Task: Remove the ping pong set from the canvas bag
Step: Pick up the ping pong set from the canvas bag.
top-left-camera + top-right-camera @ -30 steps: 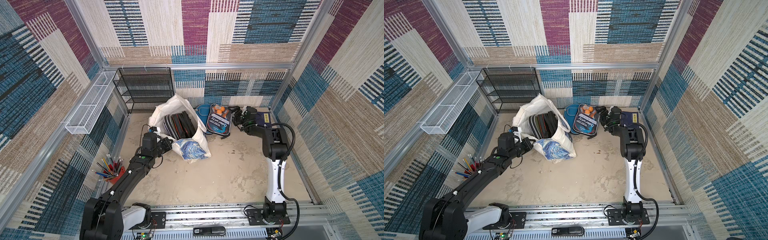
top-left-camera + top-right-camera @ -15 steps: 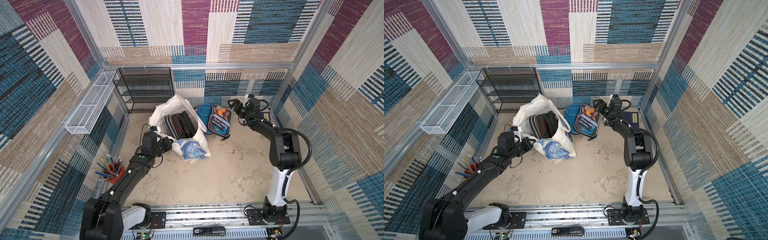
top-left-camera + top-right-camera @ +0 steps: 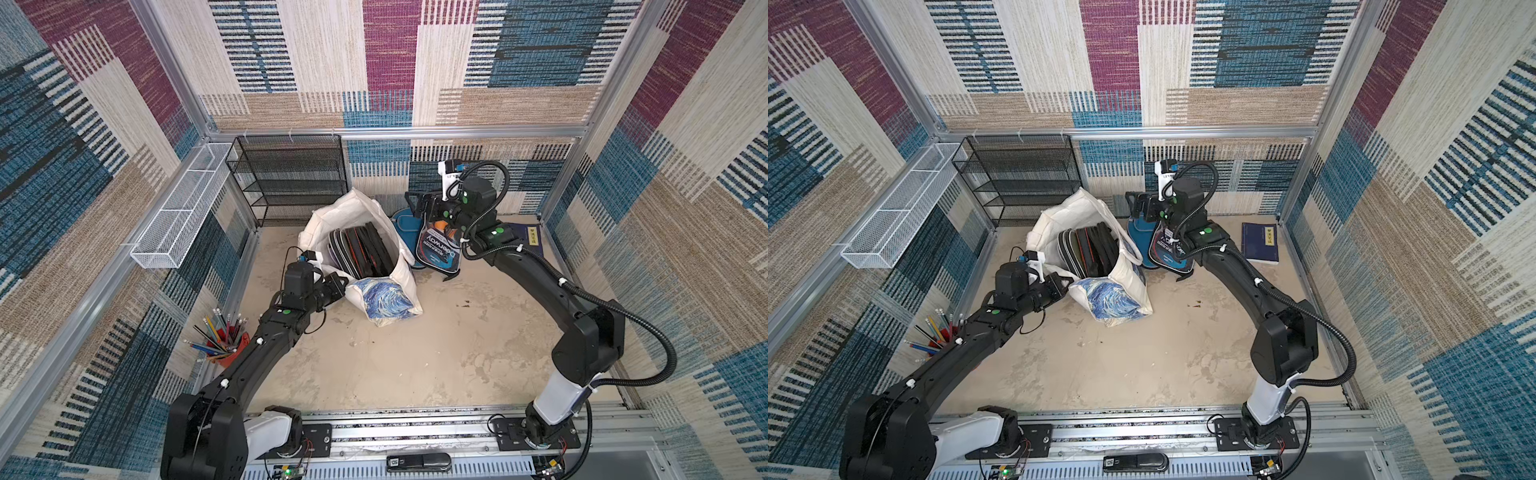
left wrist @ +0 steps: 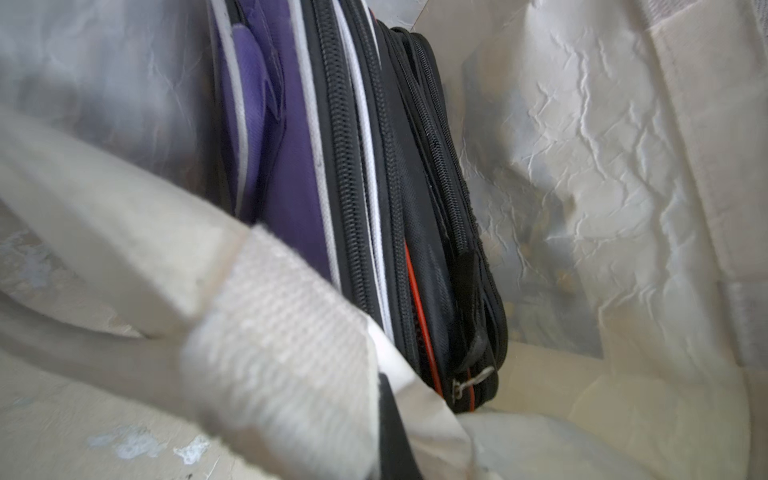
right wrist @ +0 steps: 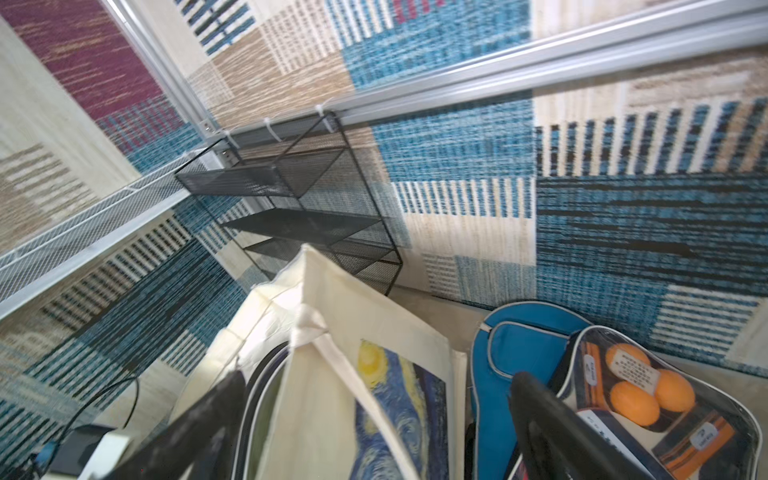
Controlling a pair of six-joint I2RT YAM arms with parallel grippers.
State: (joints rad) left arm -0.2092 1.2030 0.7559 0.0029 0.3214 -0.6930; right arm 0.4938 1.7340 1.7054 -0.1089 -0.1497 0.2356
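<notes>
The canvas bag stands open at the middle back, its starry print facing front; several zipped cases stand inside. My left gripper is shut on the bag's near rim by a webbing handle. The ping pong set, a clear pouch showing orange balls, stands outside the bag, to its right, and leans on a blue case. My right gripper hangs open above the set and the bag's right side, holding nothing; in the right wrist view its fingers straddle the bag's printed wall.
A black mesh shelf stands against the back wall behind the bag. A white wire basket hangs on the left wall, with a red pencil cup below it. A dark blue book lies at the back right.
My right gripper has lifted away from the ping pong set and swung left toward the bag, staying open. The left arm and the bag have not moved.
</notes>
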